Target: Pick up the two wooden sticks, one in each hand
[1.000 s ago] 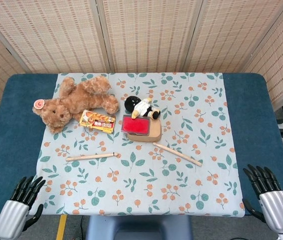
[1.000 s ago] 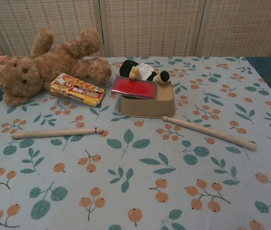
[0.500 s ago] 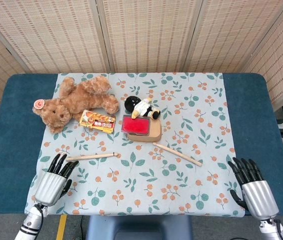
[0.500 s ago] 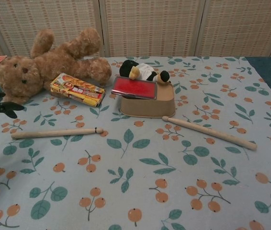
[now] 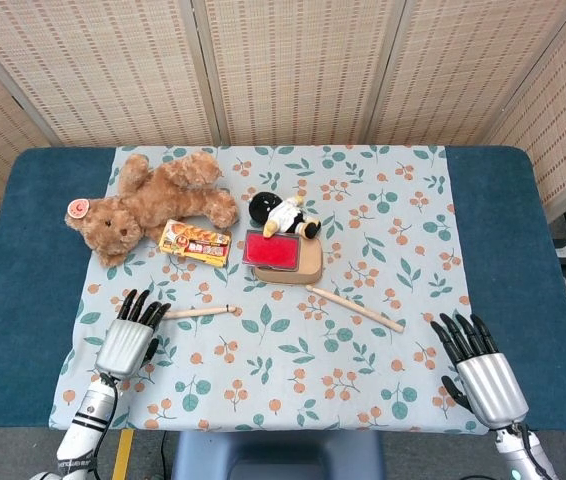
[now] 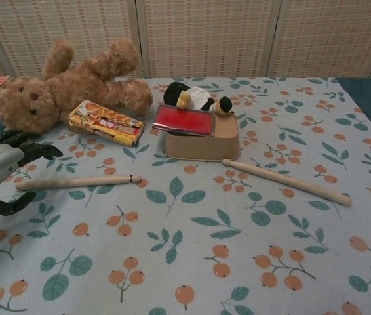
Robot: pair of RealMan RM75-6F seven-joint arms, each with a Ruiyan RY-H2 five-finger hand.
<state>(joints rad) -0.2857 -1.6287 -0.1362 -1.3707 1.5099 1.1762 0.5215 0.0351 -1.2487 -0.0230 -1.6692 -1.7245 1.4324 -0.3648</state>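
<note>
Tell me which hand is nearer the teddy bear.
Left. The left hand is just in front of the teddy bear; the right hand is far across the table.

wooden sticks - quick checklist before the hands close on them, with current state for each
1. Left stick lies flat on the cloth, uncovered: ok.
2. Right stick clear of the tan box: not ok, its far end lies right beside the box.
3. Left hand open, fingers at the stick's near end: ok.
4. Right hand lined up on its stick: not ok, it is apart, off to the side.
5. Right hand open: ok.
6. Left fingers touching the stick: cannot tell.
</note>
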